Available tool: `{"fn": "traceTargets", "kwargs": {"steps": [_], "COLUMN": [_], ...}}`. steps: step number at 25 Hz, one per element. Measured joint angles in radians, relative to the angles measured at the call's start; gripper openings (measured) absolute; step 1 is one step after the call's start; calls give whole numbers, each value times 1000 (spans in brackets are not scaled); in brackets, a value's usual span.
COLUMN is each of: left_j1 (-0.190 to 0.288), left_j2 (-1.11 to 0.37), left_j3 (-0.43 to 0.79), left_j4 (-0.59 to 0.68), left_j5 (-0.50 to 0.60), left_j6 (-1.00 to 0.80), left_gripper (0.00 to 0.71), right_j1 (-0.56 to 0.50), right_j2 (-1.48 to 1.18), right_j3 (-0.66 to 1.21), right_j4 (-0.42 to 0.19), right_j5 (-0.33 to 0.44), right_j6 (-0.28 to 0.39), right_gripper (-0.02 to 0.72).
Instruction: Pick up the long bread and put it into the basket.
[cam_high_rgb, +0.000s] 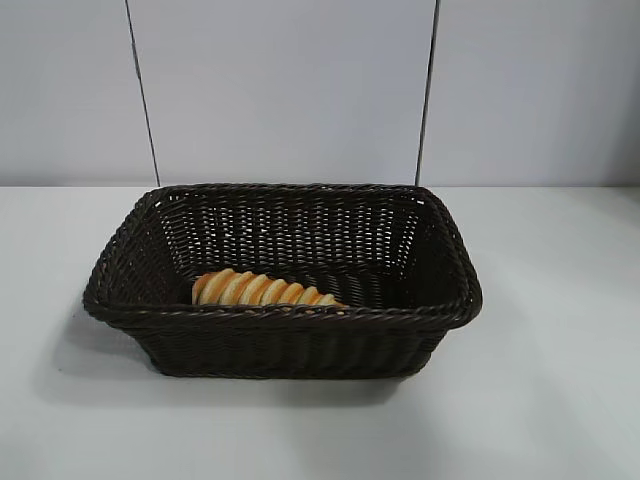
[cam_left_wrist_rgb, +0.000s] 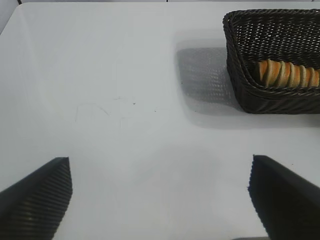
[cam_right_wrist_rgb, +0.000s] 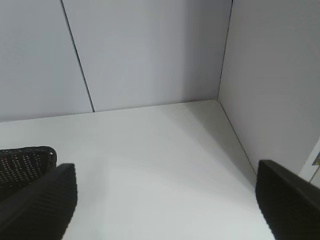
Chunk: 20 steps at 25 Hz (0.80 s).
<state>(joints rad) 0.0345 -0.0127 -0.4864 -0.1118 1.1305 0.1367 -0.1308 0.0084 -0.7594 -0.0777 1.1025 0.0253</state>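
- The basket (cam_high_rgb: 283, 275) stands on the white worktop (cam_high_rgb: 560, 380), about midway between the worktop's left and right sides as the exterior view shows it, with bare surface on every side of it.
- It is dark brown woven wicker, rectangular, with sloping walls and a braided rim, and it sits upright on its base.
- The long bread (cam_high_rgb: 262, 289) lies inside the basket, on its floor, close against the long wall that faces the exterior camera, toward that wall's left end.
- The loaf lies flat and roughly along that wall, slightly slanted; the rim hides its lower edge, so only its ridged orange-and-cream top shows.
- The left wrist view shows the basket (cam_left_wrist_rgb: 240, 75) from one short end, with the bread (cam_left_wrist_rgb: 287, 74) visible over the rim and the basket's shadow falling on the worktop (cam_left_wrist_rgb: 125, 100) beside it.
- The left end effector (cam_left_wrist_rgb: 160, 200) is released: its two dark fingers stand wide apart with only bare worktop between them, well away from the basket and touching nothing.
- The right end effector (cam_right_wrist_rgb: 167, 202) is likewise released, fingers spread wide and holding nothing, above the worktop (cam_right_wrist_rgb: 150, 150) but well short of the back corner where the wall panels (cam_right_wrist_rgb: 150, 50) meet.
- In the right wrist view one corner of the basket (cam_right_wrist_rgb: 25, 162) shows just beside one finger.
- Neither arm shows in the exterior view.
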Motion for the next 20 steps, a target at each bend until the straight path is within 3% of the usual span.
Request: {"fn": "traceTargets", "kwargs": {"steps": [6,13,20], "left_j1": [0,0,0], "left_j2": [0,0,0], "left_j3": [0,0,0], "left_j4": [0,0,1], "left_j5": [0,0,0], "left_j6": [0,0,0], "left_gripper": [694,694,694], "right_j1": [0,0,0], "right_j2": [-30,-30,-30], "right_j3": [143,241,241], "right_j4": [8,61,68], "right_j5": [106,112,110], "right_j6": [0,0,-8], "right_gripper": [695,695,695]}}
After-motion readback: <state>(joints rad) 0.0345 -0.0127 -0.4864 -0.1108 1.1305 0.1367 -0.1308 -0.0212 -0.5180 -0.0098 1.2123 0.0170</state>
